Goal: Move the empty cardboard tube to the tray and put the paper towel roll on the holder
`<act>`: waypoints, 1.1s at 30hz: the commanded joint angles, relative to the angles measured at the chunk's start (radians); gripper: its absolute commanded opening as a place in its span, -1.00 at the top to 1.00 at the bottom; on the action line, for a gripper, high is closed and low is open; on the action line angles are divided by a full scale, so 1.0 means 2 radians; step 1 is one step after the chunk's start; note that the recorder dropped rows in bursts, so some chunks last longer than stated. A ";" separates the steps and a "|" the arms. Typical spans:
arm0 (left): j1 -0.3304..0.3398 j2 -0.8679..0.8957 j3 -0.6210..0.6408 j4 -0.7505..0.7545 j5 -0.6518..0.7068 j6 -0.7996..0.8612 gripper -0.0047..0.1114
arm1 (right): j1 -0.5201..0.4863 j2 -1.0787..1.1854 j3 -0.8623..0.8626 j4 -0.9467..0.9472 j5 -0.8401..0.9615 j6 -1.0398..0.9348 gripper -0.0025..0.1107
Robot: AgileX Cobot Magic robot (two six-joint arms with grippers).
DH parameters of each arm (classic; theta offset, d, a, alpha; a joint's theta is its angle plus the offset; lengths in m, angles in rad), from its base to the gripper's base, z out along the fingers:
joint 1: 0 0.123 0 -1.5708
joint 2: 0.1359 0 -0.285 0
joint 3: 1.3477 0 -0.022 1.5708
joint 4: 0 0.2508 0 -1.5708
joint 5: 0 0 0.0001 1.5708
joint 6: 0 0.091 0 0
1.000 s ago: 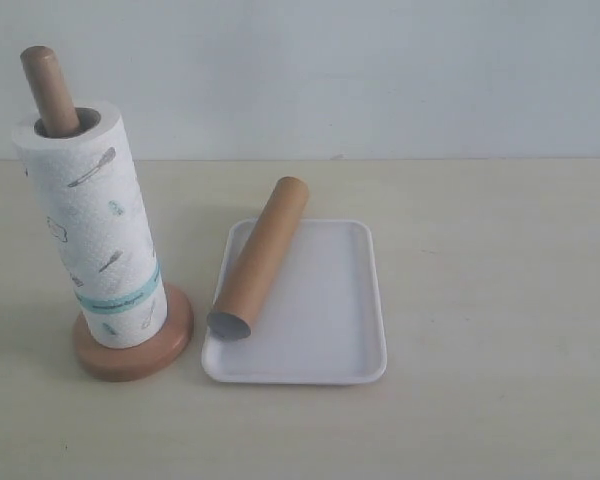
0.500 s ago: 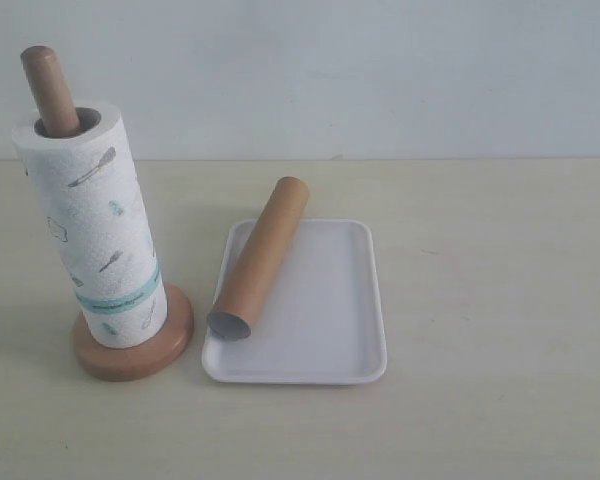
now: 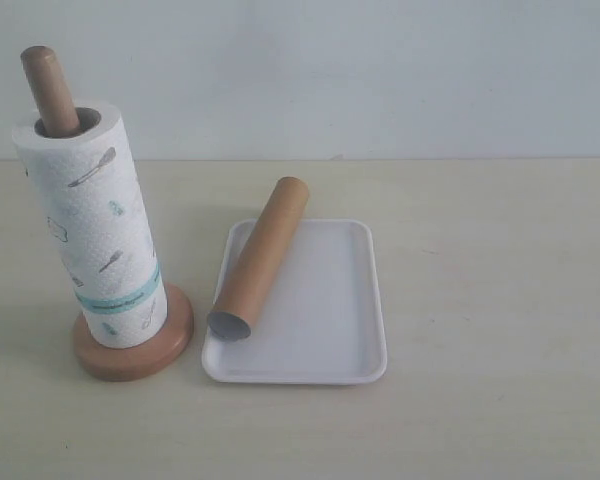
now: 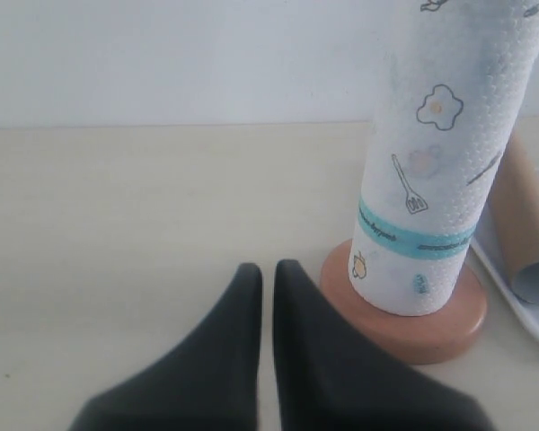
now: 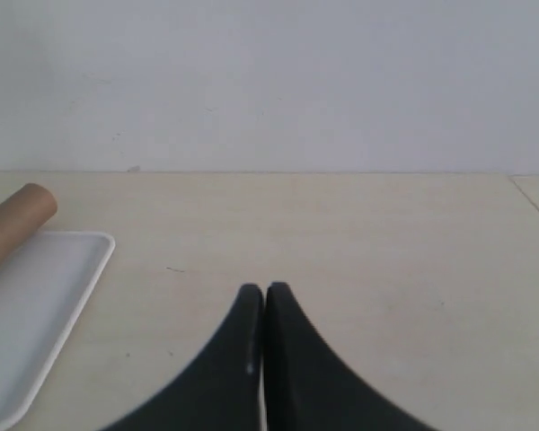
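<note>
Left jaws, left wrist view: closed to a slit, empty, above the desk (image 4: 117, 206); roll (image 4: 440, 171) stands on holder (image 4: 404, 337) just ahead. Right jaws, right wrist view: closed, empty; tube (image 5: 13, 220) lies on tray (image 5: 36, 305), ahead and well apart. Exterior view: tube slants across tray, beside holder.

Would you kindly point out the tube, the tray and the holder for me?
tube (image 3: 262, 255), exterior view, middle of its brown side.
tray (image 3: 330, 300), exterior view, bare floor near its right rim.
holder (image 3: 48, 85), exterior view, upper part of its post.
</note>
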 commanded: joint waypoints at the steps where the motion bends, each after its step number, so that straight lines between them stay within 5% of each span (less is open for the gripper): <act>1: -0.002 -0.001 0.002 0.001 0.000 0.002 0.85 | -0.003 -0.011 0.021 0.036 -0.011 -0.058 0.96; 9: -0.002 -0.001 0.002 0.001 0.000 0.002 0.85 | -0.003 -0.084 0.114 0.061 -0.056 -0.060 0.96; 13: -0.002 -0.001 0.002 0.001 0.000 0.002 0.85 | -0.003 -0.084 0.114 0.071 0.003 -0.063 0.96; 33: -0.002 -0.001 0.002 0.001 0.000 0.002 0.85 | -0.042 -0.084 0.114 0.067 0.006 -0.067 0.96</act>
